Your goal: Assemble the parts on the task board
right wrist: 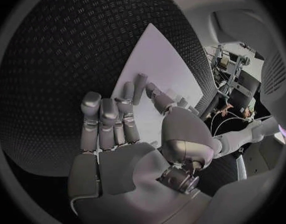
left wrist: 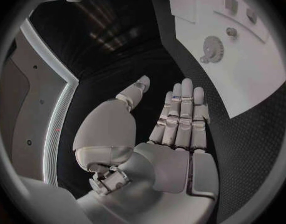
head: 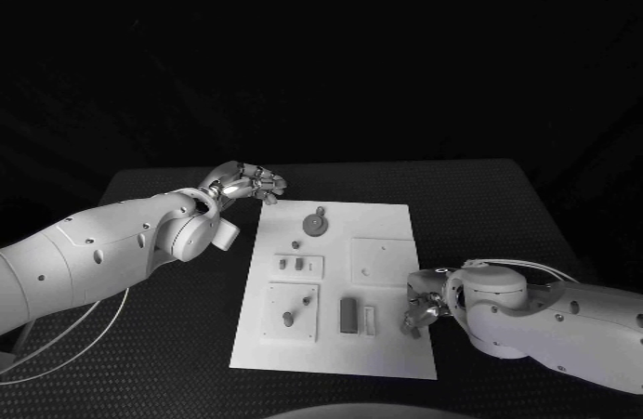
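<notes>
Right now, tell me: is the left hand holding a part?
No: the left hand is open beside the task board, its fingers straight, nothing in them.

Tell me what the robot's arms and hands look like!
Both arms are smooth, rounded white shells with small dark dots on them. The left arm has a round white disc at its wrist and thin pale cables looping beneath it. The right arm has a thin cable too. The left hand and right hand are shiny silver metal, with jointed fingers.
</notes>
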Robot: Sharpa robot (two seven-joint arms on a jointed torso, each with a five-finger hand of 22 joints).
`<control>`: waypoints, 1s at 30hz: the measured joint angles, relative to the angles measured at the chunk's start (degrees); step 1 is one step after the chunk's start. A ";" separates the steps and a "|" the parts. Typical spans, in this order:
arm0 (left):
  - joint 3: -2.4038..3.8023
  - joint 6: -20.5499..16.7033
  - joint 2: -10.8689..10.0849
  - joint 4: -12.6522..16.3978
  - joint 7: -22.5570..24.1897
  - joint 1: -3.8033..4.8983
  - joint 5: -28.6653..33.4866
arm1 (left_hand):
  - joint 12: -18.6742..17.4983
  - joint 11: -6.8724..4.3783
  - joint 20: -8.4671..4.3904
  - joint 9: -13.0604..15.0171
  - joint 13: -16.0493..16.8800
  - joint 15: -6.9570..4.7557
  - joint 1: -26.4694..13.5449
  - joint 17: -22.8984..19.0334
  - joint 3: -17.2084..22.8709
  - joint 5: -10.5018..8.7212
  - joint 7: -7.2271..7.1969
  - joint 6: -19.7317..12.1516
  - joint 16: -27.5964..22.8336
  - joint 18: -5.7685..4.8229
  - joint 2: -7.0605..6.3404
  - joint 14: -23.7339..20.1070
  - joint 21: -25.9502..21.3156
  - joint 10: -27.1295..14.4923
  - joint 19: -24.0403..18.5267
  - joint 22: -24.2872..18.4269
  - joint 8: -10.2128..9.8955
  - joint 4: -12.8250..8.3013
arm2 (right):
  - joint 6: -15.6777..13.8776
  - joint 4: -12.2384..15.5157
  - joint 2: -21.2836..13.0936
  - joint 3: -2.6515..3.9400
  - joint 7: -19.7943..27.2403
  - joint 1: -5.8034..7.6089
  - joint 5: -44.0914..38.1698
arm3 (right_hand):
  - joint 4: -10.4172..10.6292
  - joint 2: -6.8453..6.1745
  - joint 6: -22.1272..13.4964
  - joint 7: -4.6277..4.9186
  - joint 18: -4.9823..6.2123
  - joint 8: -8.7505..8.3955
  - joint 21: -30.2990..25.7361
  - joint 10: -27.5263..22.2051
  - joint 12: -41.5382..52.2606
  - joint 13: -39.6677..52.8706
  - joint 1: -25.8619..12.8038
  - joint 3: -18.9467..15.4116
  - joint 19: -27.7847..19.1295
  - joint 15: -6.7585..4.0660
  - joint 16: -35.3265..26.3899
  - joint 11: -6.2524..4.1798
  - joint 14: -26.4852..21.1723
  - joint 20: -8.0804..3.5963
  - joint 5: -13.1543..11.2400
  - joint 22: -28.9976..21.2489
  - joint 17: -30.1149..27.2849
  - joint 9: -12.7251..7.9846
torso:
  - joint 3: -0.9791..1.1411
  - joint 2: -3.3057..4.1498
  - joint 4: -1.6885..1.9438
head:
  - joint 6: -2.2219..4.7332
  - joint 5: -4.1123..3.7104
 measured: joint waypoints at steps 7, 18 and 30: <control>0.00 0.04 -0.01 0.10 0.00 0.00 0.00 | 0.00 0.00 0.00 0.00 0.00 0.00 0.00 0.06 0.00 0.00 0.00 0.00 0.00 0.00 0.00 0.00 0.00 0.00 0.00 0.02 0.00 0.00 | -0.71 0.23 0.32 0.01 0.37 -0.21 -2.65 | 0.11 -0.29 0.00 0.00 0.01 -0.01 0.21 0.20 -0.42 0.10 2.79 3.12 0.00 -0.13 -0.28 -0.21 0.16 0.00 -0.29 -0.27 0.00 0.06 | 0.00 0.00 -0.02 | -0.07 0.14; 0.00 0.08 -0.08 0.10 -0.05 0.00 0.00 | 0.00 0.00 0.00 0.00 0.00 0.00 0.00 0.05 0.00 0.00 0.00 0.00 0.00 0.00 0.00 0.00 0.00 0.00 0.00 0.01 0.00 0.00 | -1.78 0.11 -0.09 0.18 0.75 -0.10 2.30 | 0.21 0.20 -0.13 0.33 0.00 -1.45 0.56 0.43 -1.20 0.79 4.33 8.46 -0.31 0.17 -0.66 0.37 0.25 0.32 11.33 -0.57 0.11 0.06 | -0.06 -0.02 0.02 | -0.27 0.15; 0.00 0.10 -0.17 0.15 -0.09 0.00 -0.01 | 0.00 0.00 0.00 0.00 0.01 0.00 0.00 0.16 0.00 0.00 0.00 0.00 -0.22 0.00 0.00 0.00 0.00 0.00 0.00 0.00 0.00 0.00 | -5.15 0.14 -1.62 0.18 1.04 0.03 13.00 | -1.29 1.30 -0.26 0.46 -0.01 -5.82 0.89 0.58 -1.42 1.18 3.23 9.95 -0.29 0.52 -0.88 0.64 0.35 0.73 13.35 -0.80 0.28 0.05 | -0.10 -0.05 0.01 | -0.43 0.32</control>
